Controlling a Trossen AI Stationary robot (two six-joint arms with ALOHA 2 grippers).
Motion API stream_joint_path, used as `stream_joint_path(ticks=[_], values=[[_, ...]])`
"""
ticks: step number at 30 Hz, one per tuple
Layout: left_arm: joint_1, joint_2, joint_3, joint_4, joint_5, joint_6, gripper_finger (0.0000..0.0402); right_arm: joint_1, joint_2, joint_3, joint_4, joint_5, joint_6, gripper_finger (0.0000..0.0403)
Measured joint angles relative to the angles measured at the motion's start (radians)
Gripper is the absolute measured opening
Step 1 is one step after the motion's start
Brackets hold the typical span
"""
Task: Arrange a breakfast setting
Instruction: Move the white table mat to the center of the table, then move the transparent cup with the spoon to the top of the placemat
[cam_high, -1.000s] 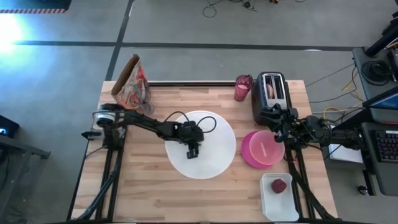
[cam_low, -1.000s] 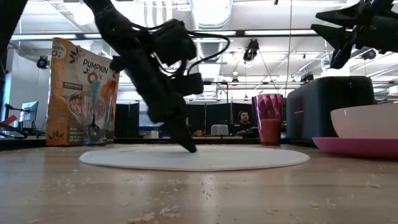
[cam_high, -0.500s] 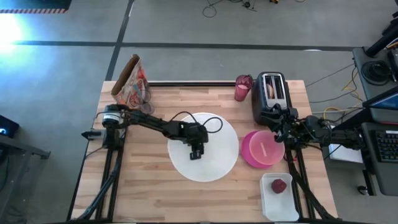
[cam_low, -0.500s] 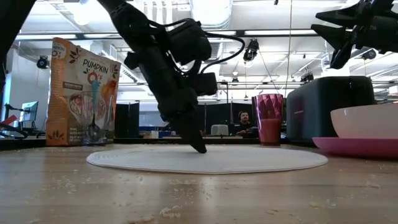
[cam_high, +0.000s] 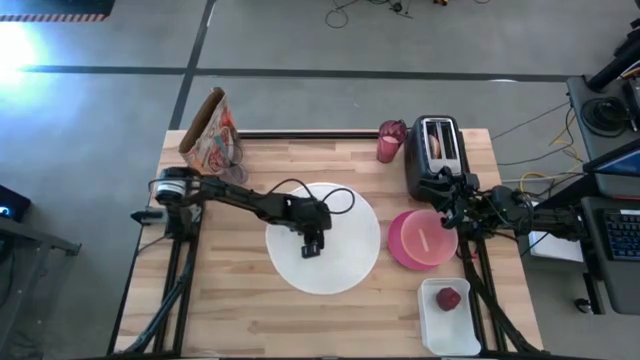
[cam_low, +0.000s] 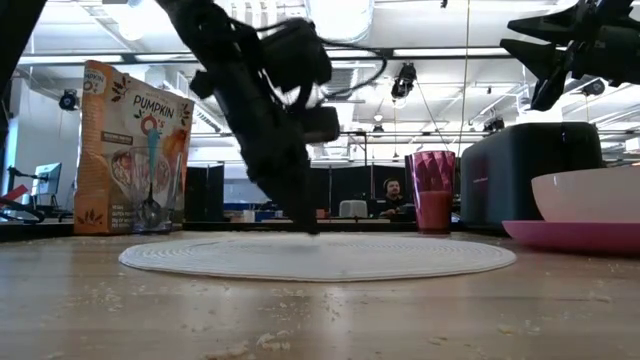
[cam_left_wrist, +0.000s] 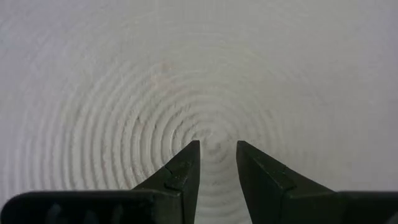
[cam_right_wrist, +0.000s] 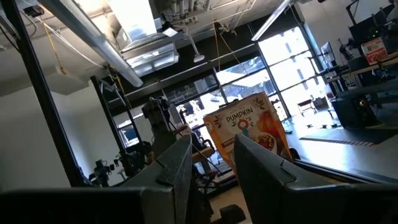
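Note:
The big round white placemat (cam_high: 345, 270) lies flat on the wooden table's middle. My left gripper (cam_high: 312, 247) stands on the mat's centre, fingers part open; it also shows in the low view (cam_low: 308, 228). The peach bowl (cam_high: 428, 240) sits on the magenta plate (cam_high: 400, 252) just right of the mat. The pink cup (cam_high: 390, 142) stands at the far edge. The bagel (cam_high: 434, 143) sticks up out of the black toaster (cam_high: 436, 165). The small red fruit (cam_high: 448, 298) lies in a white tray (cam_high: 436, 325). My right gripper (cam_high: 448, 208) is part open and hangs in the air beside the toaster. The spoon stands in the clear glass by the bag. My left gripper presses its part-open fingertips (cam_left_wrist: 186, 158) down on the middle of the placemat (cam_left_wrist: 214, 127), where its woven rings centre. The fingers come from above, slanting down. The mat stays flat on the table under them.
The colourful crinkled bag (cam_high: 212, 135) stands at the table's far left corner. Bare wood lies left of the mat and along the near edge (cam_high: 260, 320). Crumbs dot the near table top (cam_low: 250, 345).
My left gripper, pressing on the placemat, has gone a little toward the table's right edge and then back toward the left. The mat has slid along the table with it, first right, then back, and stays flat.

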Motion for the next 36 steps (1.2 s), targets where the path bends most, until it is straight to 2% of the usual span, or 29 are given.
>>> stream_joint_path(ticks=[8,13,22,27,31,36], values=[[-0.003,-0.031,0.000,-0.049,-0.001,-0.049,0.0089,0.000,0.000,0.000,0.000,0.000,0.000,0.0112],[-0.003,-0.091,0.001,-0.125,-0.005,-0.082,0.0105,0.000,0.000,0.000,0.000,0.000,0.000,0.0112],[-0.004,-0.259,0.002,-0.394,-0.097,-0.101,0.0166,0.000,0.000,0.000,0.000,0.000,0.000,0.0112],[-0.004,-0.347,0.002,-0.574,-0.102,-0.135,0.0193,0.000,0.000,0.000,0.000,0.000,0.000,0.0112],[-0.004,-0.420,0.002,-0.690,-0.137,-0.162,0.0203,0.000,0.000,0.000,0.000,0.000,0.000,0.0112],[0.005,-0.501,0.003,-0.819,-0.240,-0.160,0.0203,0.000,0.000,0.000,0.000,0.000,0.000,0.0112]])
